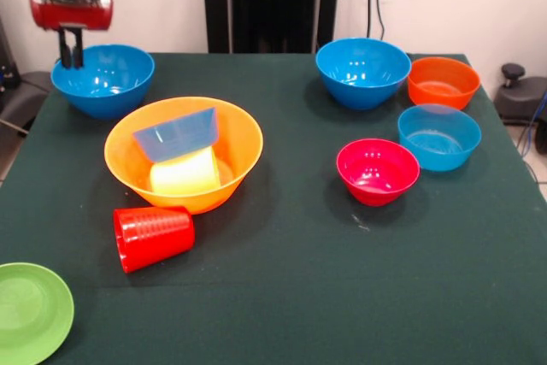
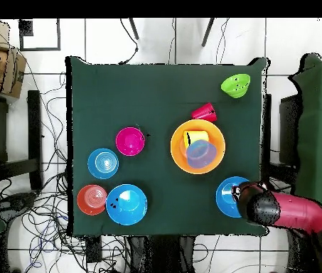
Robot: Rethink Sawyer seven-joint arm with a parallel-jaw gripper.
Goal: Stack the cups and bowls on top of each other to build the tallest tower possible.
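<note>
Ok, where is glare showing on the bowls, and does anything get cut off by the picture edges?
Front view: white highlights sit inside the glossy deep blue plastic bowl under the gripper; the light green plastic bowl is cut by the left and bottom edges. Overhead view: glare glints in the pink-red bowl.

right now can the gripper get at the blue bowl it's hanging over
Probably yes. The gripper hangs at the near rim of the blue bowl, and that bowl is empty with nothing stacked on it. The big orange bowl sits beside it but apart, leaving the way down free.
</note>
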